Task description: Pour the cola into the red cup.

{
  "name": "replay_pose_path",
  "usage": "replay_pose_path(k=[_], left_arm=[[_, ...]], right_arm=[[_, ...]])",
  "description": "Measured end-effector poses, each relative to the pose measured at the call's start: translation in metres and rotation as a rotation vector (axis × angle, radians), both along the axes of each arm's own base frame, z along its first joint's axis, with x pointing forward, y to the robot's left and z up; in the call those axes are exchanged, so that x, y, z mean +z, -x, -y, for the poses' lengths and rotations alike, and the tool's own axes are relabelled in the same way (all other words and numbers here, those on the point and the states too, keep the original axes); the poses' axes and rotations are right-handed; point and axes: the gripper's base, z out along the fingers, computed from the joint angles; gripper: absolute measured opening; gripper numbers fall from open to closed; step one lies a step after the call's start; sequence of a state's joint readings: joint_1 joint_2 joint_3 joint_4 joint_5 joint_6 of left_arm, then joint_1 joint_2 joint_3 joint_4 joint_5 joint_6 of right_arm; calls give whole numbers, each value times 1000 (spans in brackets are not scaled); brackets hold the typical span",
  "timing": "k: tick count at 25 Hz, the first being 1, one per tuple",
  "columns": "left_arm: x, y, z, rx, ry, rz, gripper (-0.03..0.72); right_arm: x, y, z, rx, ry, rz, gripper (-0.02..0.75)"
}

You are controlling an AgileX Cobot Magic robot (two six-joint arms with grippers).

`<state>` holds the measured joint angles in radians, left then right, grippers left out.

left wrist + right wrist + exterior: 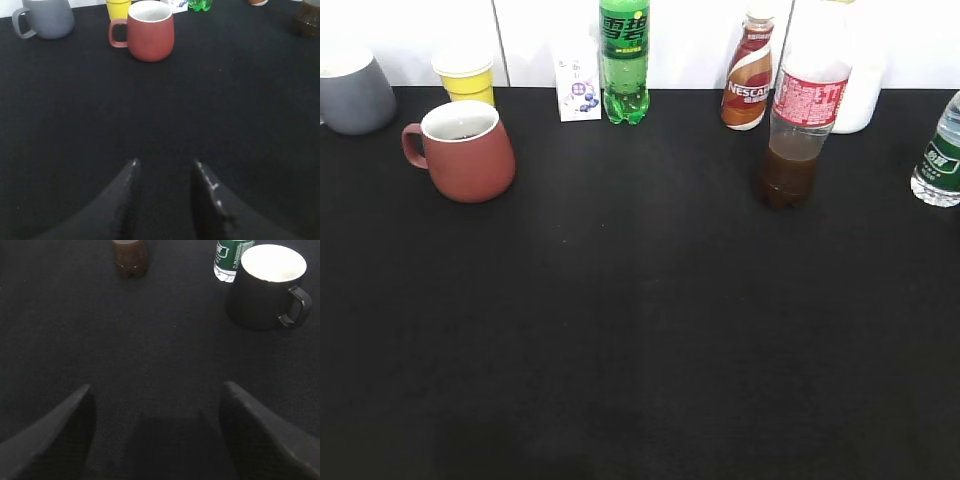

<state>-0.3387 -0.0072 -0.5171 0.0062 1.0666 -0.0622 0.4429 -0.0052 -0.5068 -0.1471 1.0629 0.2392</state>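
Both pairs of jaws stood apart with nothing between them: your left gripper (165, 167) showed a narrow gap between its fingers, your right gripper (157, 390) a wide one. Each hung over bare black table (650, 340), touching no object.

Landmark for your positions: the red cup (463, 150).

- Red cup: upright near the back left of the table, handle pointing left in the exterior view. You could see something dark inside against the white interior; what it was cannot be told.
- Cola bottle (800, 125): upright, well to the right of the red cup and about level with it in depth, dark liquid filling only the lowest part. Its cap was cut off by the frame edge.
- Yellow paper cup (466, 77): just behind the red cup.
- Grey mug (353, 92): behind and to the left of the red cup.
- Green soda bottle (624, 60): behind and to the right of the red cup, with a small white carton (578, 88) just to its left.
- Brown coffee bottle (748, 85): far right of the red cup, just behind the cola bottle.
- Green-labelled water bottle (940, 155): farthest right from the red cup, beside a black mug (267, 287) in your right wrist view.
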Motion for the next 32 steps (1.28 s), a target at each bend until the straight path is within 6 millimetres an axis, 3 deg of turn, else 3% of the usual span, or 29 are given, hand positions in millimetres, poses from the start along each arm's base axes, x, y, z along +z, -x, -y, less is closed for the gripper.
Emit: replay_pose_path(k=[6,13,32], left_arm=[[0,0,0,13,-1,0,265],[0,1,3,364,4,1,262],[0,1,3,379,-4,2,243]], right_arm=[[0,0,0,-14,-1,2,577],[0,4,-1,-306,-1,5,576],[0,5,-1,-341,-2,7,576]])
